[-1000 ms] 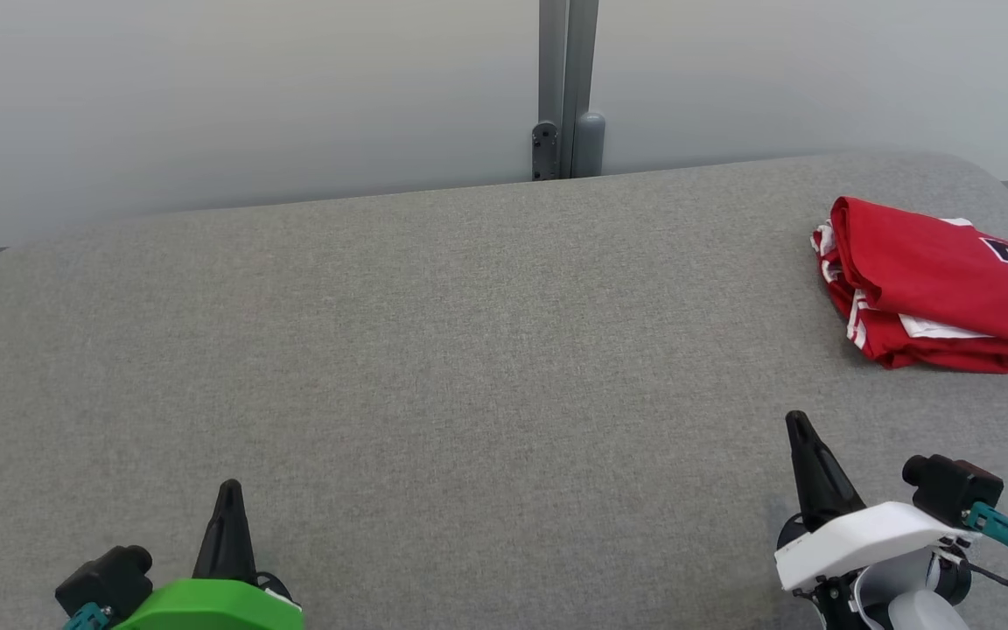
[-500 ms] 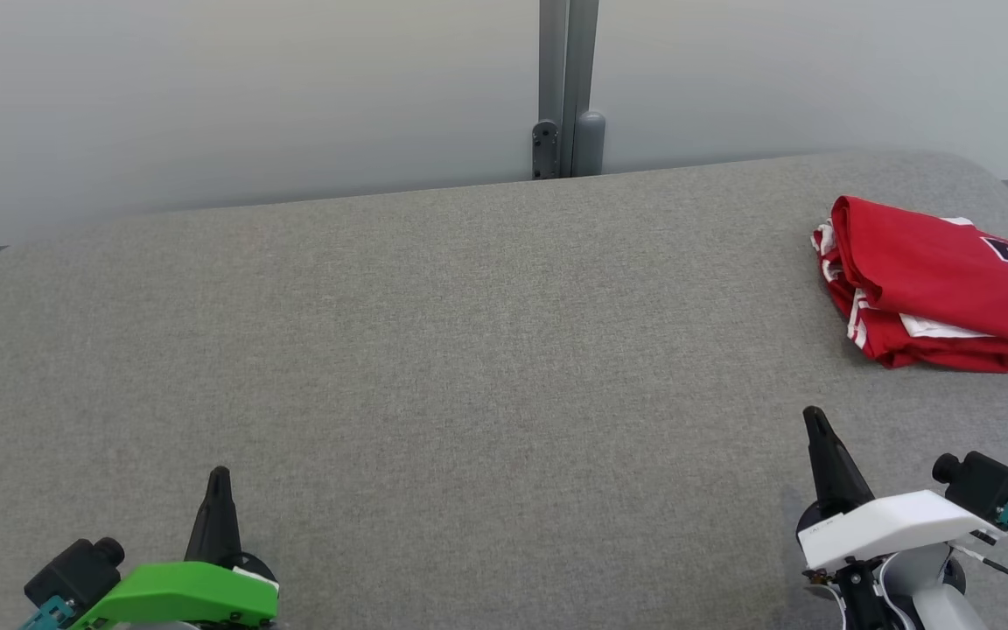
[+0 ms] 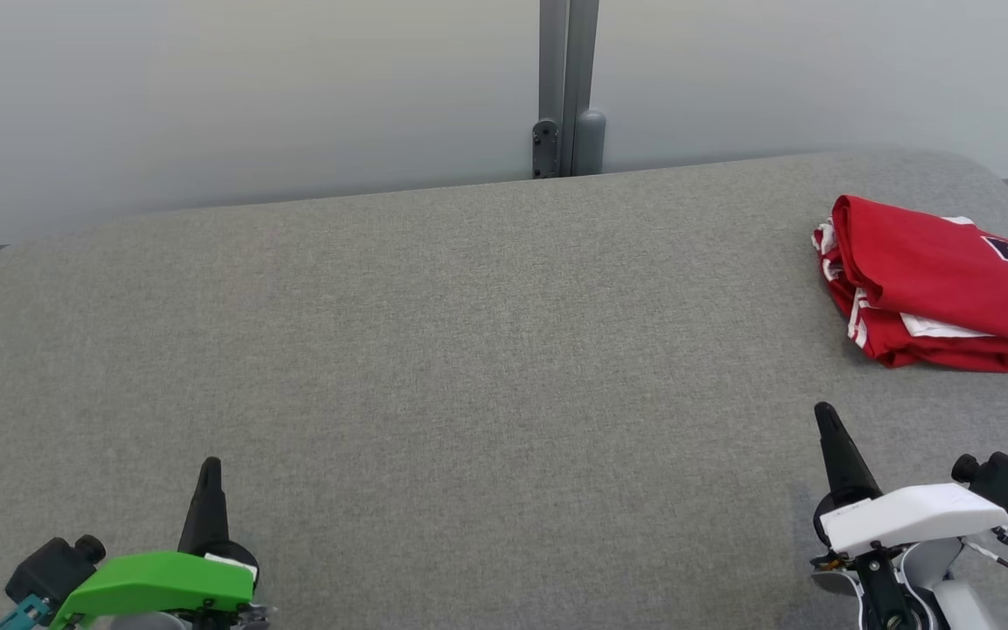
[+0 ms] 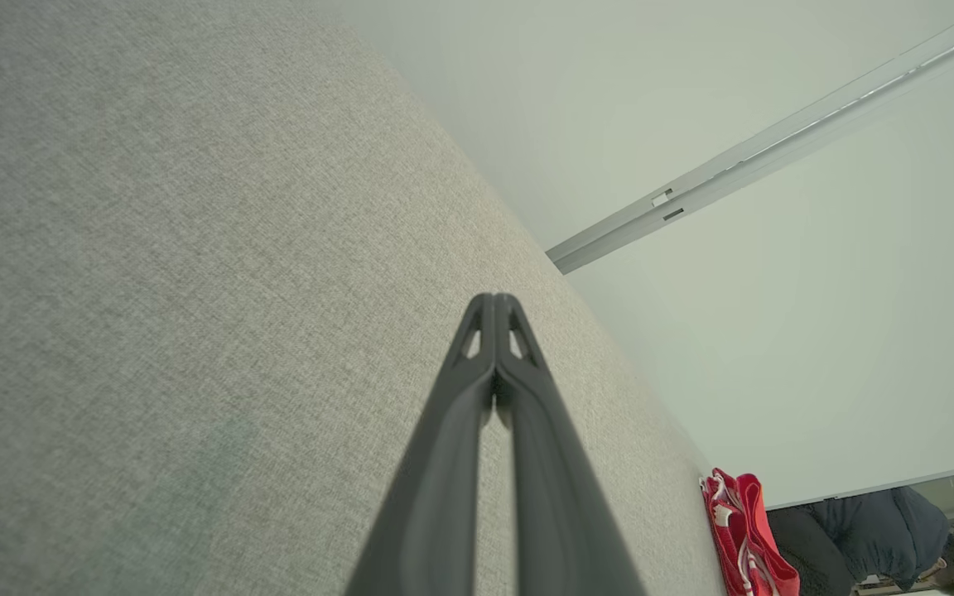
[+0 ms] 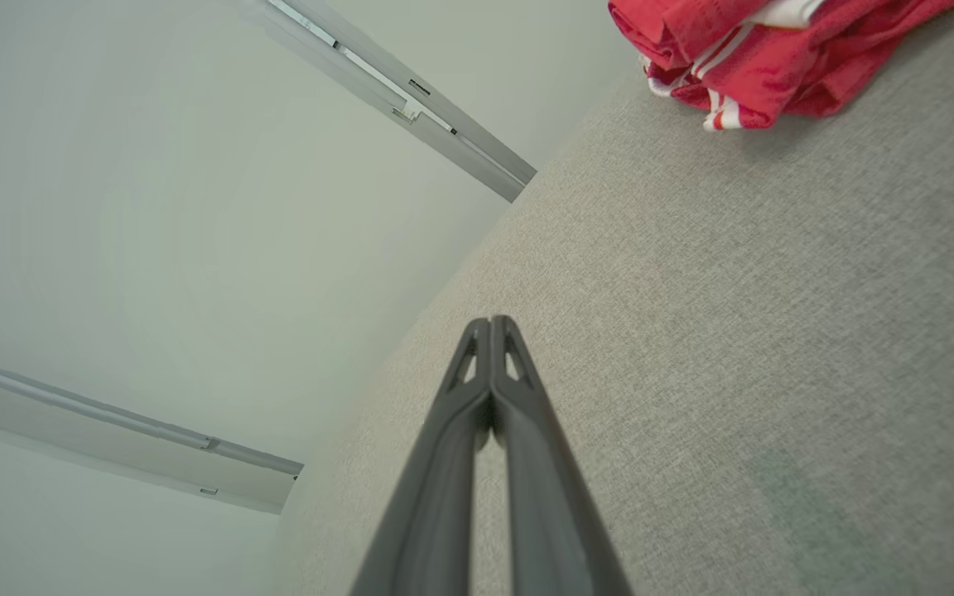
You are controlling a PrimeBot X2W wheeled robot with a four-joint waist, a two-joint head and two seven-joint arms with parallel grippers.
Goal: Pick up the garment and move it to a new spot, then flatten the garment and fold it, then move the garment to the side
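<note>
Left gripper (image 4: pixel 493 300) closed and empty above the grey bench (image 4: pixel 154 290)

Its two dark fingers (image 4: pixel 444 463) are pressed together at the tips, with nothing between them. Well apart, at the right end of the bench, lies the red garment (image 4: pixel 742 530) with white trim. A pale wall (image 4: pixel 775 348) with a metal rail (image 4: pixel 758 149) stands behind. Beyond the garment, a person (image 4: pixel 866 530) in dark clothes is partly seen.

The head view looks forward and down from above the near edge of the grey tabletop (image 3: pixel 469 350) toward the pale wall (image 3: pixel 206 105). Each wrist view sits low and close over the fabric, rolled sideways, sighting along its own fingers (image 4: pixel 444 463). All three share the red garment (image 3: pixel 933 280) at the tabletop's right end.
</note>
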